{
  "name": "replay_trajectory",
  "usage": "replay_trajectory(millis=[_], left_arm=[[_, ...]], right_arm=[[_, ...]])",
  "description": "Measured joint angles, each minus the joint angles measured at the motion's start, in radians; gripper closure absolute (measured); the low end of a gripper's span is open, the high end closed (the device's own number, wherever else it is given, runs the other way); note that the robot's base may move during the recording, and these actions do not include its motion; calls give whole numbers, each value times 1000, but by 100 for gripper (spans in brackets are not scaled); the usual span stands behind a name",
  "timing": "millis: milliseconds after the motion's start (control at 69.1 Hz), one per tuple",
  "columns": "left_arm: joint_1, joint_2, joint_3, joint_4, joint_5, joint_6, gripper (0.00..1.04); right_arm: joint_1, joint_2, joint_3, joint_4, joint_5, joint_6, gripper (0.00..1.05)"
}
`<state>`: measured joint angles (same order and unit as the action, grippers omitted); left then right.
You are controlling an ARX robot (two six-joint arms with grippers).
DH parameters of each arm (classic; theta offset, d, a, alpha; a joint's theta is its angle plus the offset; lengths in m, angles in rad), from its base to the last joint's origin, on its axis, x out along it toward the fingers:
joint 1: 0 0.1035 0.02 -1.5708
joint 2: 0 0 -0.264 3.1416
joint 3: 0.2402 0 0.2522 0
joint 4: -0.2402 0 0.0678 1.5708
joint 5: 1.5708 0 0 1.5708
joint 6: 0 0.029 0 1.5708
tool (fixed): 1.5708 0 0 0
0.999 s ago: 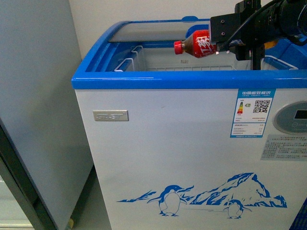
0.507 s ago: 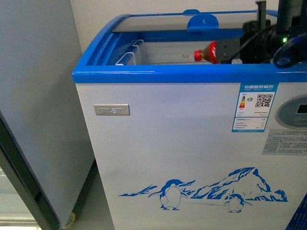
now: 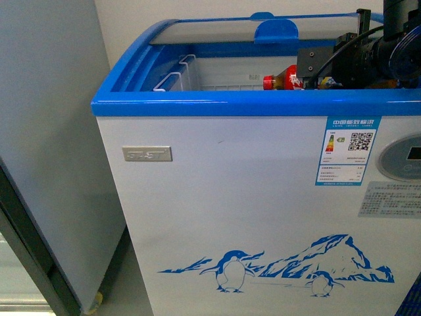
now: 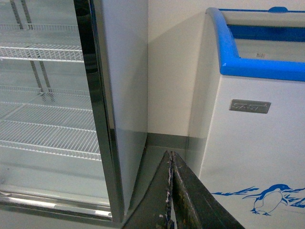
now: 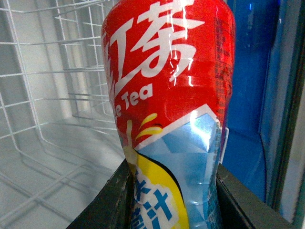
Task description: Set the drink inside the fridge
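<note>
The fridge (image 3: 250,197) is a white chest cooler with a blue top rim, a penguin graphic and a silver badge. Its glass lid (image 3: 217,29) is slid back, so the near part is open. My right gripper (image 3: 309,74) is shut on the drink bottle (image 3: 281,80), a red-capped, red-labelled tea bottle lying sideways, cap to the left, just behind the front rim inside the opening. In the right wrist view the bottle (image 5: 176,109) fills the frame between the jaws, above a white wire basket (image 5: 52,119). My left gripper (image 4: 170,191) is shut and empty, low beside the fridge (image 4: 252,143).
A tall grey upright cabinet (image 3: 52,145) with wire shelves (image 4: 47,95) stands left of the fridge, with a narrow floor gap (image 4: 157,148) between them. A white wire basket (image 3: 177,78) hangs at the left inside the chest. A control panel (image 3: 401,158) is on the fridge front.
My right gripper has carried the bottle down from above the rim into the fridge opening, and it now sits lower behind the front rim. The view has shifted slightly.
</note>
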<state>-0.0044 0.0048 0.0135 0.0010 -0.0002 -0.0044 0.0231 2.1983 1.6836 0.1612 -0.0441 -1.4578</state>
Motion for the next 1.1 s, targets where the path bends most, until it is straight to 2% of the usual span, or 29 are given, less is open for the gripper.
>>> replay_trajectory(millis=[260, 347, 564, 593, 810, 926, 999, 1100], left_arm=[[0, 0, 0, 0, 0, 0, 102], [0, 0, 0, 0, 0, 0, 102], [0, 0, 0, 0, 0, 0, 102], [0, 0, 0, 0, 0, 0, 102], [0, 0, 0, 0, -1, 0, 102], [0, 0, 0, 0, 0, 0, 102], [0, 0, 0, 0, 0, 0, 102], [0, 0, 0, 0, 0, 0, 102]], right_arm=[[25, 42, -7, 50, -9, 86, 68], [31, 42, -1, 33, -9, 104, 45], [34, 39, 11, 31, -26, 171, 8], [35, 39, 16, 31, -27, 198, 5], [35, -16, 64, -33, -50, 426, 7], [32, -87, 69, -81, -96, 613, 7], [26, -167, 68, -78, -122, 788, 7], [3, -275, 9, -8, -95, 976, 7]])
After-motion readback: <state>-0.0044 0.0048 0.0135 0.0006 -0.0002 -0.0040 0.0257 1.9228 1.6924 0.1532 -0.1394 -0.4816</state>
